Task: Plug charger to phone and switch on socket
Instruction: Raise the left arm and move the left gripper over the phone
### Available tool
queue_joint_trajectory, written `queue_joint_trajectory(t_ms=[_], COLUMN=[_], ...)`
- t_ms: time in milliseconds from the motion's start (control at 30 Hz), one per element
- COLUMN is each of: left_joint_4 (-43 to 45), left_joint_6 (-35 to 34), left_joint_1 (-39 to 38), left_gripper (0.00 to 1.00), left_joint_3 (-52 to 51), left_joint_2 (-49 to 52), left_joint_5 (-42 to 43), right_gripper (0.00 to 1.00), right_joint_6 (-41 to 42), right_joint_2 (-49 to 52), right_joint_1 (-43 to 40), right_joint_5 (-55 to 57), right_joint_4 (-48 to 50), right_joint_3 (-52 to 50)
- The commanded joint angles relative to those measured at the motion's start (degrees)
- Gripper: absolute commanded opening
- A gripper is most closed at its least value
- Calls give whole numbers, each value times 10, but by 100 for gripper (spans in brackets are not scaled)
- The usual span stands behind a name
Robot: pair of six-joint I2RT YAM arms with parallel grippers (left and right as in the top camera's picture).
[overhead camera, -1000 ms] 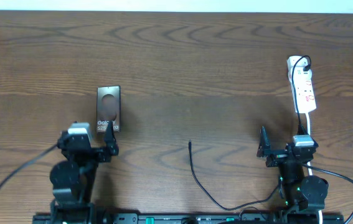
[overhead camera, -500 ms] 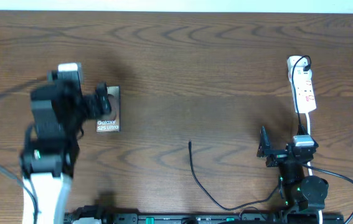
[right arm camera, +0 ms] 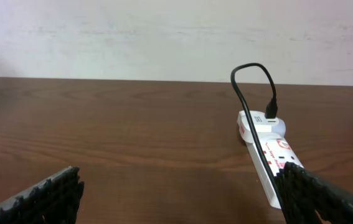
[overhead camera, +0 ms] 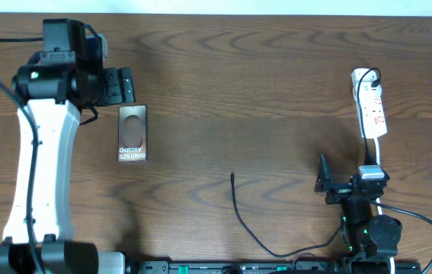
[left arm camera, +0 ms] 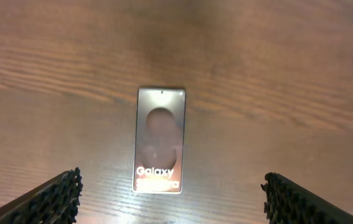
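The phone (overhead camera: 132,133) lies flat on the left half of the table, its "Galaxy" lettering at the near end. My left gripper (overhead camera: 126,86) is open and empty, hovering just beyond the phone's far end. In the left wrist view the phone (left arm camera: 159,140) sits between and ahead of the open fingers (left arm camera: 171,198). The charger's plug tip (overhead camera: 232,176) lies mid-table, its cable (overhead camera: 248,228) curving to the front edge. The socket (overhead camera: 370,103) lies at the far right. My right gripper (overhead camera: 328,183) is open and empty near the front edge; the socket (right arm camera: 266,149) shows ahead to its right.
A black plug (overhead camera: 366,74) sits in the socket's far end, with its looping cable (right arm camera: 251,81) seen in the right wrist view. The socket's white cord (overhead camera: 377,156) runs toward the right arm base. A pale wall lies past the table's far edge (right arm camera: 164,79).
My left arm has lifted from its rest near the front edge and swung out past the phone's far end. The right arm, charger and socket have not moved.
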Motion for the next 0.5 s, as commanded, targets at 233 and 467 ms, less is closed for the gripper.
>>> queue_joint_trajectory(t_ms=[233,467], left_joint_4=[-2,2], left_joint_6=[-1,-1], left_joint_1=[3,3], left_gripper=[90,100], left_joint_3=[13,12], left_joint_2=[28,28], left_joint_5=[5,5], right_gripper=[99,99], right_joint_6=[-7,-7], right_joint_2=[-3,-3], right_joint_1=[2,2], right_joint_5=[6,6], right_joint_4=[-3,-3], right_joint_3=[-1,-1])
